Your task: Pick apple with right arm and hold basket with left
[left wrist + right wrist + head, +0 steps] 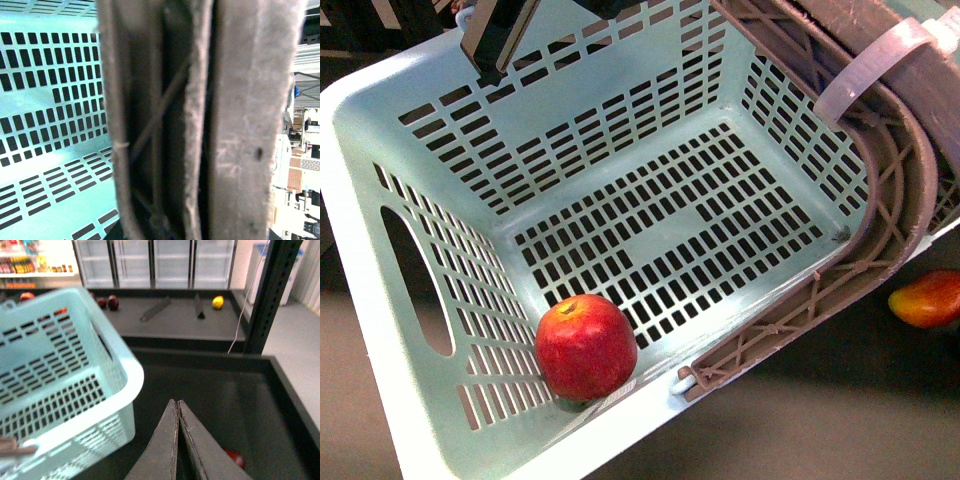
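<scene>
The basket was seen in the front view from above, and it filled most of the picture. It appeared tilted. The apple was found inside it, on the slotted bottom, in the corner where the end wall with the oval hand-hole met the nearer long wall. It was touching this nearer wall, and its stem dimple was turned upward. The rest of the basket bottom was bare.

The brown latticed handle was laid along the rim on the right side of the picture, and a white zip tie was looped around it. Outside the basket, just beyond the handle, an orange-red fruit was lying on the dark surface.

In the left wrist view the handle was shown very close and blurred, with the aqua basket wall behind it. The fingers of the left claw could not be made out there, so it cannot be told whether it was closed on the handle.

In the right wrist view the right claw was seen fully closed, its two fingers pressed together with nothing held between them. It was held outside the basket, beside one corner of the rim and above a dark tray. A small red object was partly hidden behind one finger.
</scene>
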`<move>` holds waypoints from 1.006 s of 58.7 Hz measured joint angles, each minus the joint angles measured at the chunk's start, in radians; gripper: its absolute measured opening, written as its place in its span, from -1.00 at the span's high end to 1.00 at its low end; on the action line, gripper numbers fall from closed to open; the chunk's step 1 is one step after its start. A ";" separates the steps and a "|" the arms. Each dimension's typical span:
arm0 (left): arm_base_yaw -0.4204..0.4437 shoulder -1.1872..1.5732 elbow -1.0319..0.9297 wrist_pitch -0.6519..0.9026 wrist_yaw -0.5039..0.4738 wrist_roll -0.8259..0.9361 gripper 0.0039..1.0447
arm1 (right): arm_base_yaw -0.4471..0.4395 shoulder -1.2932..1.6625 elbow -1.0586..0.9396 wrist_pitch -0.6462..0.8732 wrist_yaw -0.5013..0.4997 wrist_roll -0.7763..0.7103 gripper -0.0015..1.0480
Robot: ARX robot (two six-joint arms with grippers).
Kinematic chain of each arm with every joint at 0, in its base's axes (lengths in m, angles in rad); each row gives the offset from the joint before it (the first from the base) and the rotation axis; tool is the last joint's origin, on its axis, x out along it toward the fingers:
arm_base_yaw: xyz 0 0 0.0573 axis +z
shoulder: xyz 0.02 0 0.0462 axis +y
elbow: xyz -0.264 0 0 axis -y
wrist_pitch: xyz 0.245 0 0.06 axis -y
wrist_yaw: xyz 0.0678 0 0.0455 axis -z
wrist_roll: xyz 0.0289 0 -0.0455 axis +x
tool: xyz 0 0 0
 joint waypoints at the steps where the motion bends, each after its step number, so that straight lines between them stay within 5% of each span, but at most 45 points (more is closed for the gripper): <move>1: 0.000 0.000 0.000 0.000 0.000 0.000 0.73 | 0.000 -0.028 0.000 -0.033 0.002 0.000 0.96; 16: 0.000 0.000 0.000 0.000 0.001 -0.003 0.73 | 0.000 -0.092 0.000 -0.069 0.003 0.000 0.96; 24: 0.000 0.000 0.000 0.000 0.000 -0.002 0.73 | 0.000 -0.093 0.000 -0.069 0.003 -0.002 0.40; 44: 0.000 0.000 0.000 0.000 0.000 -0.003 0.73 | 0.000 -0.093 0.000 -0.069 0.004 -0.002 -0.56; 46: -0.006 0.003 0.007 -0.021 -0.047 0.013 0.73 | 0.000 -0.093 0.000 -0.069 0.003 -0.002 -0.66; 49: -0.045 0.034 0.090 -0.211 -0.311 0.068 0.73 | 0.000 -0.093 0.000 -0.069 0.003 -0.002 -0.84; 55: -0.064 0.071 0.140 -0.366 -0.694 0.216 0.73 | 0.000 -0.094 0.000 -0.069 0.001 -0.002 -0.83; 59: -0.034 0.076 0.148 -0.385 -0.791 0.240 0.73 | 0.000 -0.094 0.000 -0.069 0.005 -0.002 -0.83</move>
